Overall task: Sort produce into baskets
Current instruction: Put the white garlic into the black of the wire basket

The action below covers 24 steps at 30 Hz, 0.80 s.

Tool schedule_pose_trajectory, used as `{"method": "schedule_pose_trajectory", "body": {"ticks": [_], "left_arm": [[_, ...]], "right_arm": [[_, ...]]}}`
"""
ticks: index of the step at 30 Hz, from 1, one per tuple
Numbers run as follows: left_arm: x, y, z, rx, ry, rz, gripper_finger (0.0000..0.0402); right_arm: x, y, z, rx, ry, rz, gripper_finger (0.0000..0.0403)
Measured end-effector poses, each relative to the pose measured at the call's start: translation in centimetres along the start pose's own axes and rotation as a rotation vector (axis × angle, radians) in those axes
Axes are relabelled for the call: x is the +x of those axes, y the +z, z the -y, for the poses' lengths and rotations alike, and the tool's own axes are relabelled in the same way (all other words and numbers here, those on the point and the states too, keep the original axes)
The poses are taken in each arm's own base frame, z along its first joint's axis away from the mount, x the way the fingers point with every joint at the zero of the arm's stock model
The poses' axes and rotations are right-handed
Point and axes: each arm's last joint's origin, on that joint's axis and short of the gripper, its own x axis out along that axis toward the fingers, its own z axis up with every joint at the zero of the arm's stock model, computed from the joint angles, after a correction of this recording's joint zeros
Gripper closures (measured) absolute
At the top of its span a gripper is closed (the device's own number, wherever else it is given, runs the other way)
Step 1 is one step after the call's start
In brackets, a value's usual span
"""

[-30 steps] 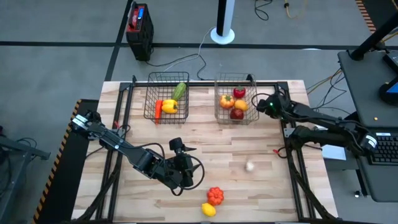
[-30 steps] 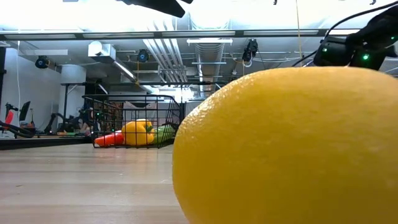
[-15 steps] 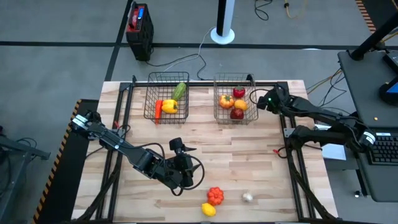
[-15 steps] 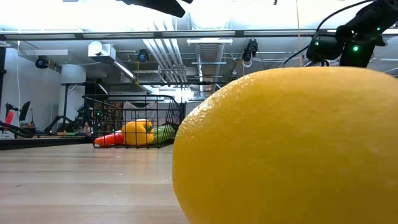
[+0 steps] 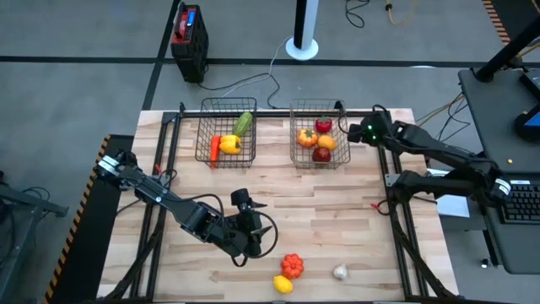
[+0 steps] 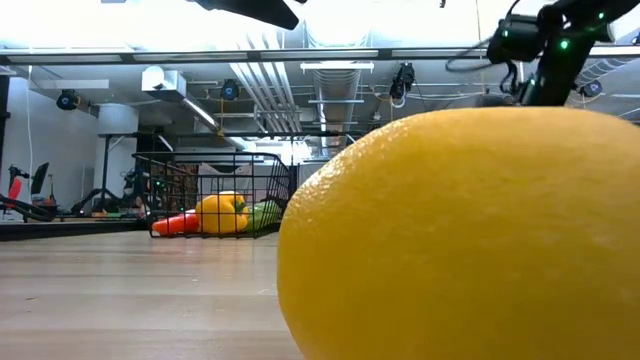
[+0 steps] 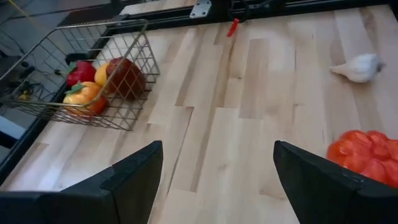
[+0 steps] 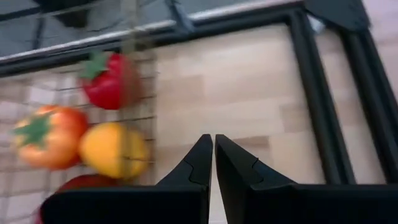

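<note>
From above, you have two wire baskets at the far edge of the table (image 5: 354,219); the left basket (image 5: 226,132) holds a green cucumber (image 5: 244,123), a yellow pepper (image 5: 230,143) and an orange carrot (image 5: 214,149); the right basket (image 5: 319,135) holds a red pepper (image 5: 324,125), a tomato (image 5: 305,136), an orange (image 5: 327,143) and a dark red apple (image 5: 321,154). Your left gripper (image 5: 251,239) hangs high over the near middle of the table; near it at the front edge lie a red-orange tomato (image 5: 292,265), a lemon (image 5: 283,285) and a pale garlic bulb (image 5: 340,272). Your right gripper (image 5: 354,137) hangs just beside the right basket's outer wall.

At table height, the lemon (image 6: 460,235) fills most of the picture; behind it you see the left basket (image 6: 215,195) with the yellow pepper (image 6: 222,213) inside.

From the left wrist, the left fingers (image 7: 134,174) stand wide apart with nothing between them; beyond lie the tomato (image 7: 367,155), the garlic bulb (image 7: 357,67) and the right basket (image 7: 93,81).

From the right wrist, the right fingers (image 8: 199,163) are pressed together, empty, beside the right basket (image 8: 68,106).
</note>
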Motion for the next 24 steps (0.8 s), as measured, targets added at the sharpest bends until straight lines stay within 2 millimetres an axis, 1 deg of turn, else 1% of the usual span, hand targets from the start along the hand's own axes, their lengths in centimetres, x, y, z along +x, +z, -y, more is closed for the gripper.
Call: {"method": "schedule_pose_trajectory", "body": {"ticks": [6, 11, 15, 19, 21, 24], "left_arm": [[0.0, 0.0, 0.0, -0.002, 0.004, 0.003, 0.0114], [0.0, 0.1, 0.0, -0.006, 0.006, 0.007, 0.0114], [0.0, 0.1, 0.0, -0.006, 0.006, 0.008, 0.0114], [0.1, 0.1, -0.1, -0.004, 0.009, 0.008, 0.0114], [0.1, 0.1, -0.1, -0.005, 0.010, 0.007, 0.0114], [0.2, 0.2, -0.2, -0.007, 0.011, 0.009, 0.0114]], "right_arm": [[-2.4, 0.1, -2.0, -0.148, 0.132, 0.026, 0.0390], [-5.0, -0.8, -4.0, -0.293, 0.278, 0.025, 0.0390], [-7.6, -2.4, -5.4, -0.419, 0.421, 0.005, 0.0390], [-10.4, -4.3, -6.3, -0.501, 0.578, -0.031, 0.0390], [-11.5, -5.5, -6.6, -0.540, 0.653, -0.061, 0.0390], [-13.0, -7.8, -7.0, -0.644, 0.732, -0.114, 0.0390]]}}
